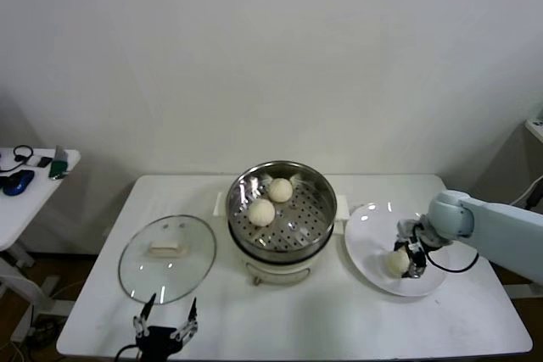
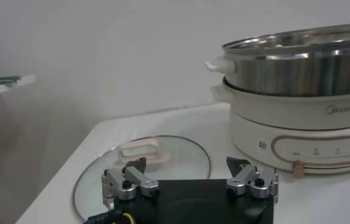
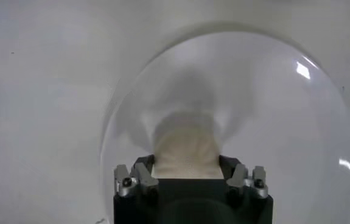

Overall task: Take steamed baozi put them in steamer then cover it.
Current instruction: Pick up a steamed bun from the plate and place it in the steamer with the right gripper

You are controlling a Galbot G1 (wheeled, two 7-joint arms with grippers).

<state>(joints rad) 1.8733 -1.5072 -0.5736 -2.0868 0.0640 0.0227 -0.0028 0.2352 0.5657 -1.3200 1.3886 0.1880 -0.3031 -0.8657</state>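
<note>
The steamer point(image 1: 316, 216) stands mid-table on its white base point(image 1: 280, 274), with two steamed baozi point(image 1: 280, 189) point(image 1: 261, 211) on its perforated floor. A third baozi point(image 1: 396, 262) lies on the white plate point(image 1: 369, 239) to the right. My right gripper point(image 1: 413, 253) is down on the plate and shut on this baozi point(image 3: 185, 146), which looks squeezed between the fingers point(image 3: 144, 167). A fourth baozi is not in view. The cover point(image 1: 167, 258) lies flat on the table left of the steamer. My left gripper point(image 1: 165, 321) is open and empty near the table's front edge, just in front of the cover point(image 2: 175, 155).
The left wrist view shows the steamer point(image 2: 302, 67) and its base point(image 2: 302, 134) close beside the cover. A small side table point(image 1: 25, 180) with dark items stands at the far left. The plate point(image 3: 254, 109) sits near the table's right edge.
</note>
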